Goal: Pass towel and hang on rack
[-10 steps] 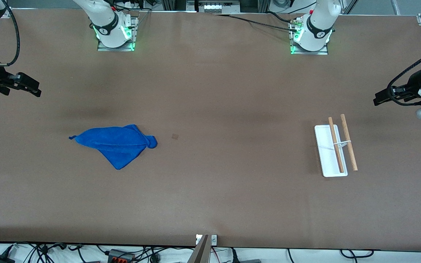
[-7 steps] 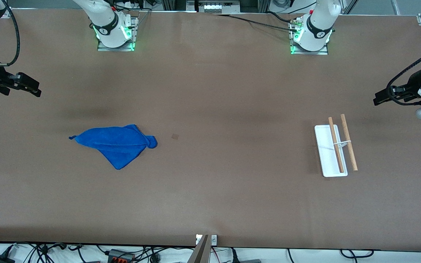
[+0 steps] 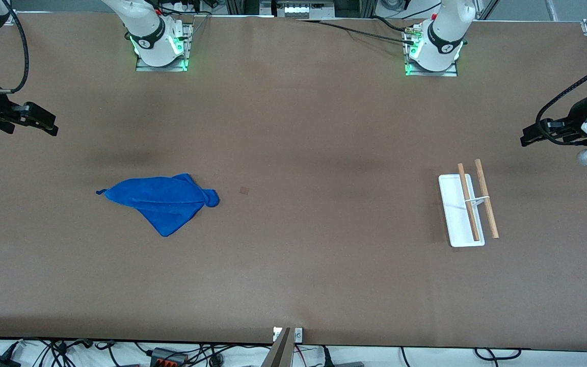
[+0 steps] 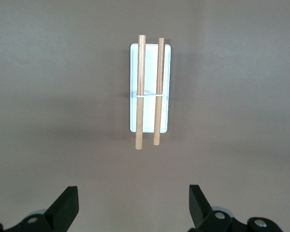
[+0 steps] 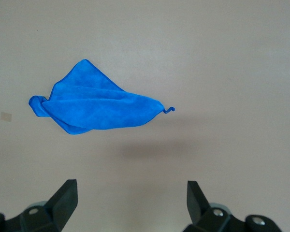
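The towel (image 3: 163,201) (image 5: 94,106), bright royal-blue and soft, lies crumpled flat in a rough triangle toward the right arm's end of the table, its tiny corner loop sticking out; the rack (image 3: 467,209) (image 4: 150,89) stands upright toward the left arm's end, a flat white base carrying two parallel wooden rods on a thin wire support.

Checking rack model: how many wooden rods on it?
2. Both rods lie side by side on the rack, toward the left arm's end of the table. None look hidden.
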